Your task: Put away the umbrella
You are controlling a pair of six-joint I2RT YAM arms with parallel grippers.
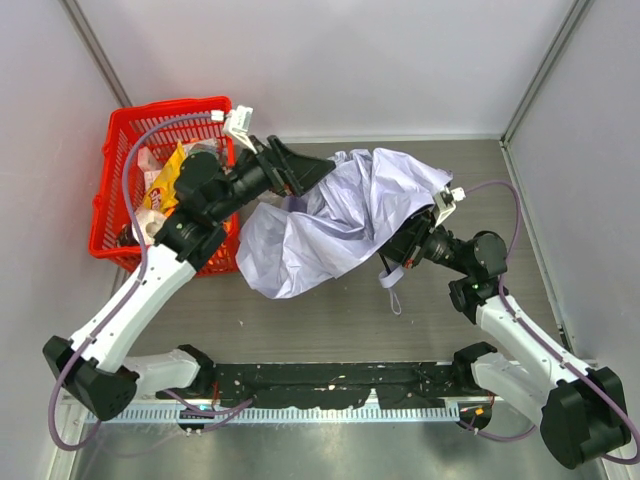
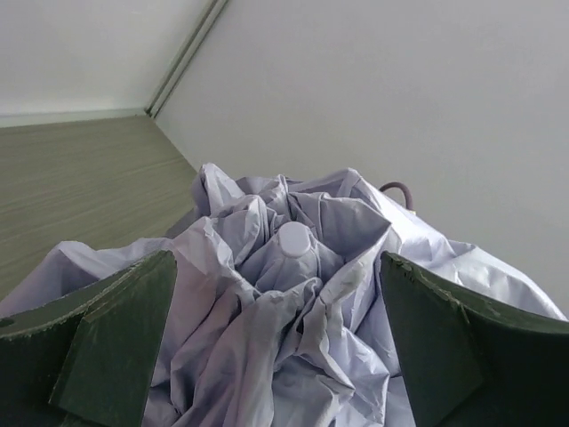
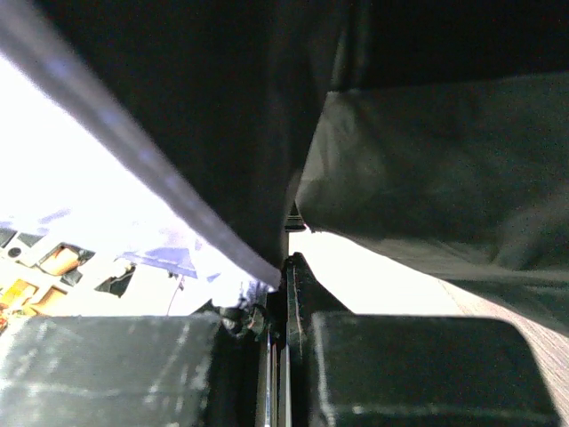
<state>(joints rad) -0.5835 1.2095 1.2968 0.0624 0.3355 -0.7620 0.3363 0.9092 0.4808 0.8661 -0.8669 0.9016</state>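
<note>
1. Broadly, the right gripper holds the umbrella up above the table (image 1: pixel 330 335). The umbrella (image 1: pixel 330 220) hangs over the table's middle as a loose, crumpled heap of pale lavender fabric, just right of the red basket (image 1: pixel 100 215), which has snack packets (image 1: pixel 165 185) in it.
2. The umbrella is collapsed but not gathered, so I judge the step in hand to be bunching the fabric in around the shaft. Wrapping, strapping and stowing are not yet done.
3. Its long axis seems to run roughly left to right across the table, from one claw to the other. The folds hide the shaft, so that is a judgement.
4. The left gripper (image 2: pixel 277 267) hovers at the basket-side end of the heap. Its jaws stand wide apart, with folds between them but nothing pinched.
5. The right gripper (image 3: pixel 286 329) is buried under the fabric at the opposite end. Its fingers are almost together, clamped on a thin dark part of the umbrella, whether shaft or rib I cannot tell.
6. The next move calls for the left claw to close on the bunched folds at the crown, with the right holding the other end steady. Slack cloth could slip free.
7. The strap (image 1: pixel 395 292) dangles at the near edge beside the right gripper, which suggests the handle end lies there.
8. The round pale cap (image 2: pixel 296 238) faces the left wrist camera squarely, so the tip points toward the left gripper and the basket.
</note>
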